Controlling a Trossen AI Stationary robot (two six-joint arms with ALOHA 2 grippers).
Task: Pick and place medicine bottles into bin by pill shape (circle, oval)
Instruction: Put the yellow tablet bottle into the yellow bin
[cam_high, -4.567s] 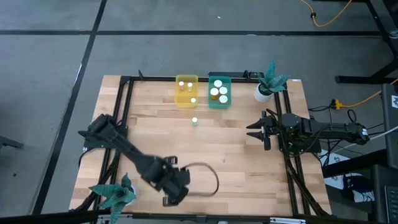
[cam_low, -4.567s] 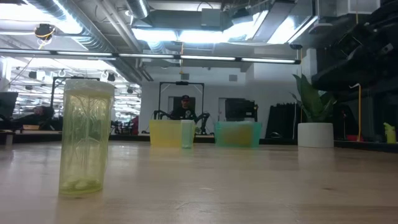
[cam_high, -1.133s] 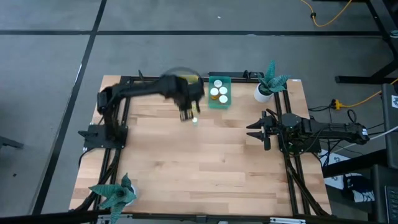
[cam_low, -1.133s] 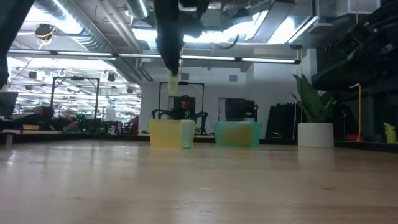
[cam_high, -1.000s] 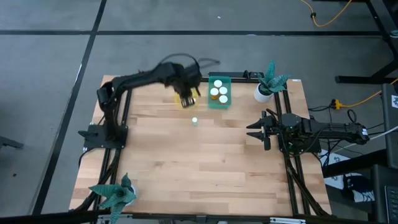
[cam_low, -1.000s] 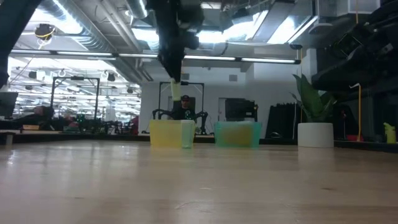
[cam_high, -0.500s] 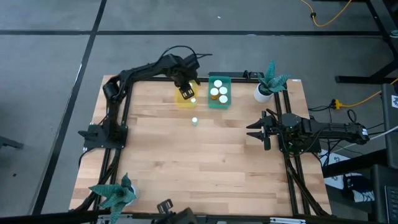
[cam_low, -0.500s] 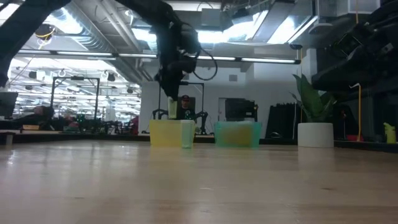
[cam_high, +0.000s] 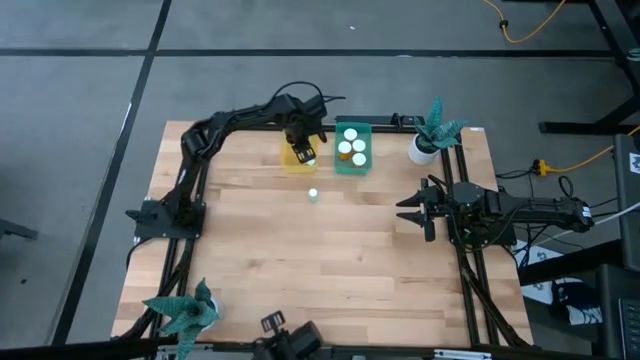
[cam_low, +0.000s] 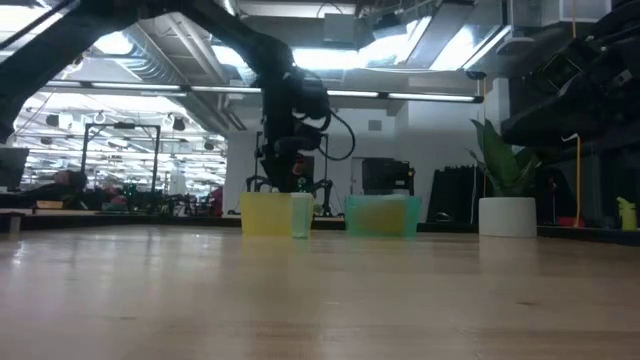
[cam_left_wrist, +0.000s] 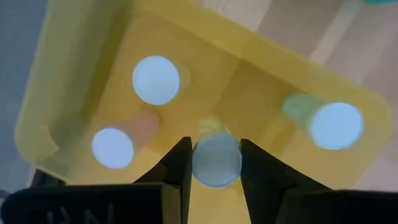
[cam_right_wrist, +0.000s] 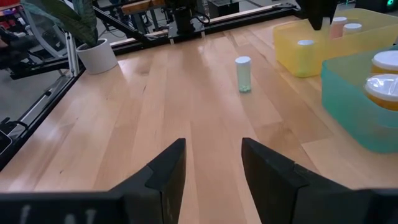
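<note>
- Hovering my left gripper (cam_left_wrist: 216, 163) over the yellow bin (cam_high: 292, 158), jaws clamped on a narrow white-capped bottle (cam_left_wrist: 216, 160).
- Three bottles sit inside already: all upright (cam_left_wrist: 156, 79).
- Risk as I see it: letting go from this height could bounce the bottle onto its neighbours or tip it over.
- One lone bottle (cam_high: 313, 194) stands on the table, just short of the bins.
- Right gripper (cam_right_wrist: 211, 163) waits at the table's right edge, fingers apart, holding nothing.

A potted plant in a white pot (cam_high: 424, 150) stands at one far corner of the wooden worktop (cam_high: 330, 260); another leafy plant (cam_high: 185, 312) occupies the opposite near corner.
</note>
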